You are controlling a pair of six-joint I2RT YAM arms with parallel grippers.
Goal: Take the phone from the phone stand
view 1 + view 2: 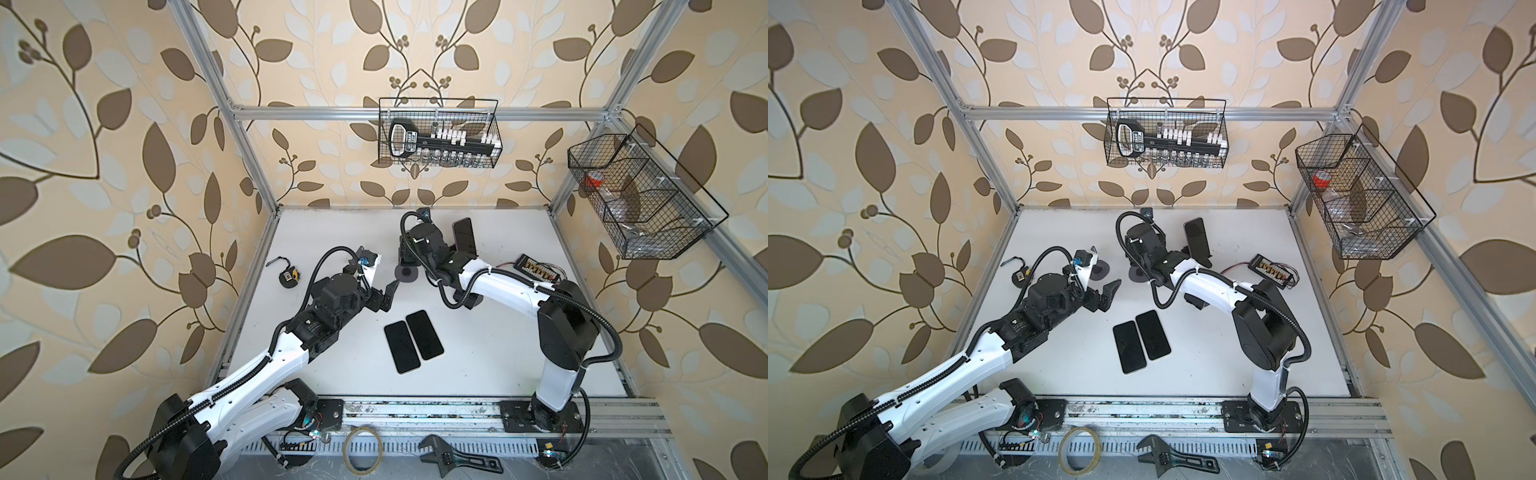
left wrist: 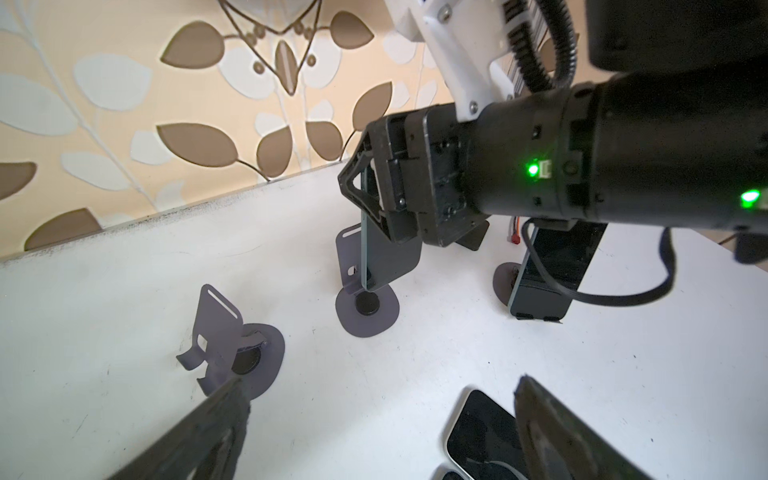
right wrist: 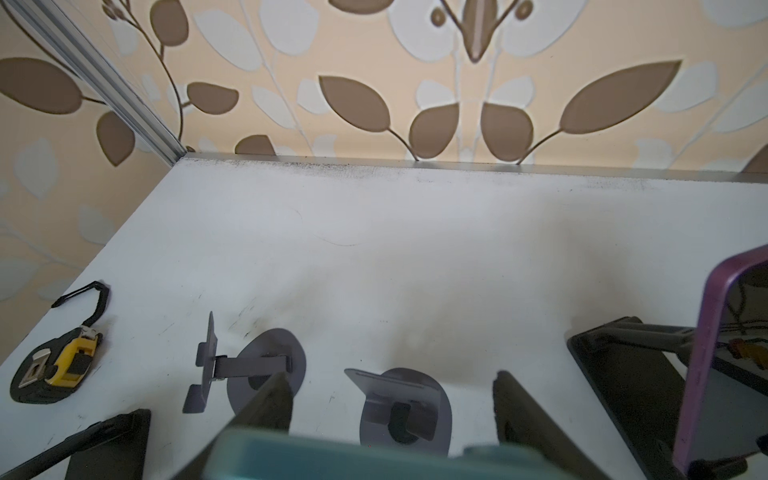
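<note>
Teal-edged phone [image 2: 390, 262] clamped by the right gripper [image 3: 391, 374] at the middle grey stand [image 2: 368, 322]; next it likely needs lifting clear; left gripper [image 1: 390, 295] hovers, jaws apart.

Beige leaf-pattern wallpaper [image 1: 124, 166]; aluminium frame [image 1: 311, 112]; white tabletop [image 1: 498, 340]; wire basket [image 1: 384, 137] on back rail, second basket [image 1: 665, 232] on right rail.

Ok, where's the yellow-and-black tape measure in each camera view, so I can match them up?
Both top views: the tape measure lies by the table's left edge.
Left wrist: not in it.
Right wrist: it lies near the table's edge.
Shared landmark, in all four: the round grey stand base farther from the tape measure.
</note>
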